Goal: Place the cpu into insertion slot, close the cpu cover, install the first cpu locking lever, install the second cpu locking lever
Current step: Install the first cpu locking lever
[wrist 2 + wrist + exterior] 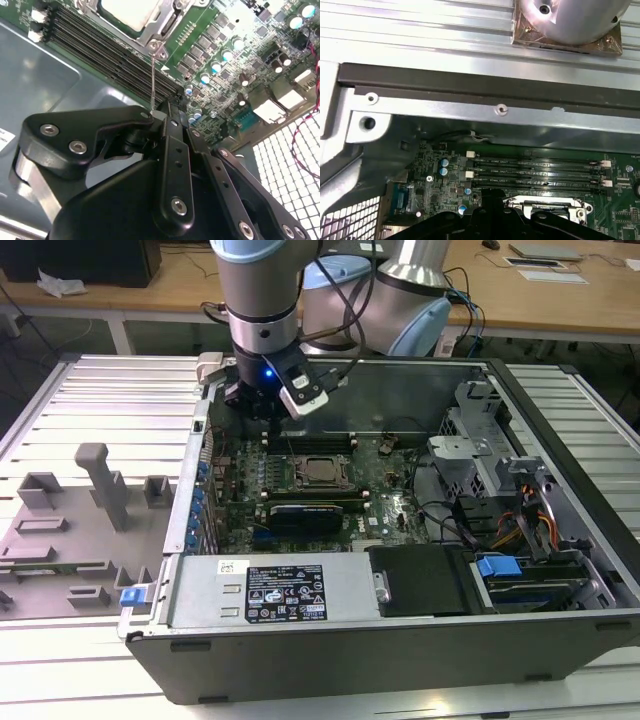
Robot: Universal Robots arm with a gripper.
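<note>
Lying slotted, the cpu sits near the pincer.

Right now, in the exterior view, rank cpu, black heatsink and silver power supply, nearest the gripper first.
1. cpu, mid-board, by the gripper holding its locking lever.
2. black heatsink, camera-side of the cpu.
3. silver power supply, case's near wall.

A pale metal table of long ribbed slats carries everything, and its slats also show in the first wrist view. An open computer case lies directly on it, taking up the middle and the exterior view's right. Just beside the case, on the exterior view's left, sits a flat grey fixture tray with upright pegs and blocks, and the arm's base plate stands on the slats beyond the case.
</note>
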